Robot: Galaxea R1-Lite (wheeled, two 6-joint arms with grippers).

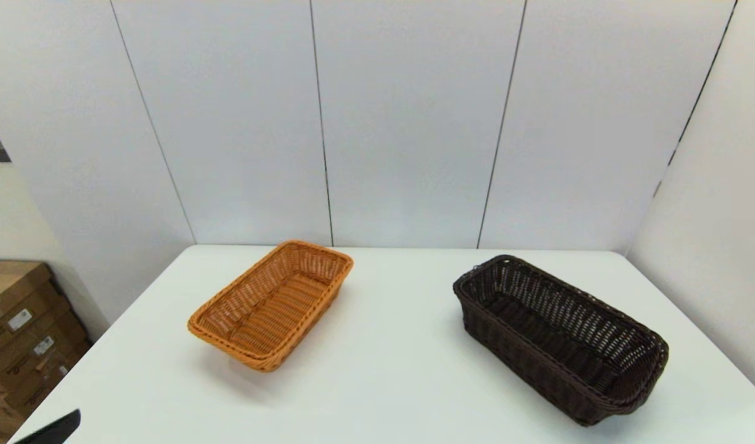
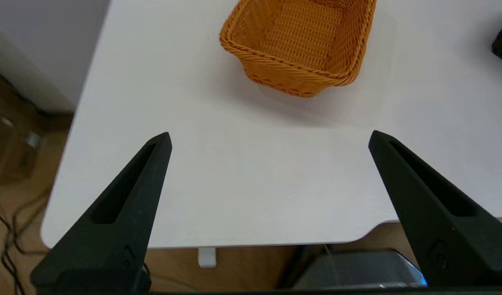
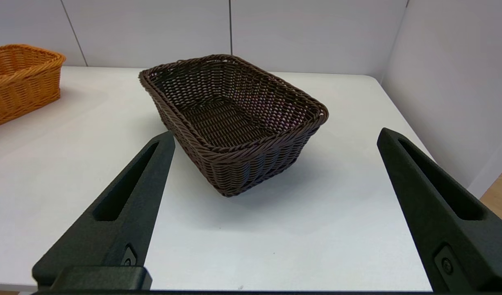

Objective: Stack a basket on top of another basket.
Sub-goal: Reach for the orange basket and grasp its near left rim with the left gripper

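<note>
The dark brown basket [image 1: 559, 336] stands empty on the right half of the white table [image 1: 389, 370]. The orange-tan basket [image 1: 272, 305] stands empty on the left half, well apart from it. My left gripper [image 2: 269, 137] is open above the table's near left edge, short of the orange-tan basket [image 2: 300, 45], with nothing between its fingers. One of its fingertips [image 1: 53, 428] shows at the head view's lower left corner. My right gripper [image 3: 275, 133] is open and empty, held just in front of the dark basket [image 3: 234, 123]. The right arm is outside the head view.
Grey wall panels close in the table at the back and on the right. Stacked cardboard boxes [image 1: 20, 333] stand on the floor to the left. Cables [image 2: 5, 233] lie on the floor below the table's near left corner.
</note>
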